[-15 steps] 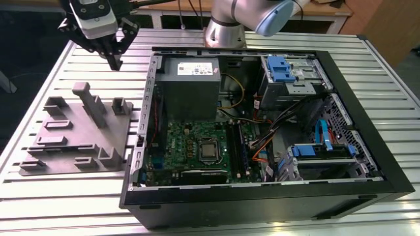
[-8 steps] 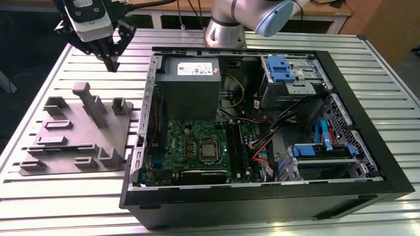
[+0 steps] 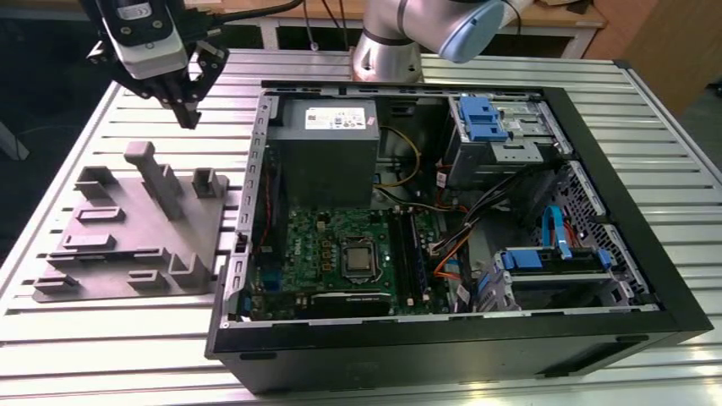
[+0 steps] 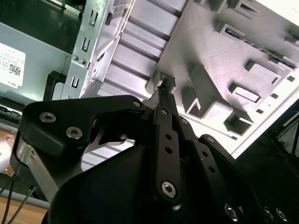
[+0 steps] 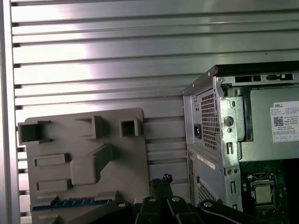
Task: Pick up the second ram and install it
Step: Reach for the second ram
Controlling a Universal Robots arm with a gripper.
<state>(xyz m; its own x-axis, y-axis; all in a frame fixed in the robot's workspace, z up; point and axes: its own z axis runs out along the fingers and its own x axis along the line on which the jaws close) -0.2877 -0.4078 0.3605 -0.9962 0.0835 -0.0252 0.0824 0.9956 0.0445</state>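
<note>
My gripper (image 3: 188,114) hangs shut above the table at the exterior view's far left. It is above the right side of the grey fixture tray (image 3: 124,228), and nothing shows between its fingers. In both wrist views the fingertips (image 4: 163,88) come to one narrow point (image 5: 161,179). A thin blue-edged strip that looks like the ram (image 5: 70,203) stands on edge in a slot along the tray's near edge, well away from the gripper. The open computer case (image 3: 451,220) shows its green motherboard (image 3: 327,249). Dark memory slots (image 3: 403,249) run beside the processor.
Several raised holders stand on the tray, the tallest one (image 3: 152,173) just below the gripper. The arm's base (image 3: 390,51) stands behind the case. The case holds a power supply (image 3: 327,135), blue drive cages (image 3: 485,118) and loose cables (image 3: 451,254). The table is ribbed metal.
</note>
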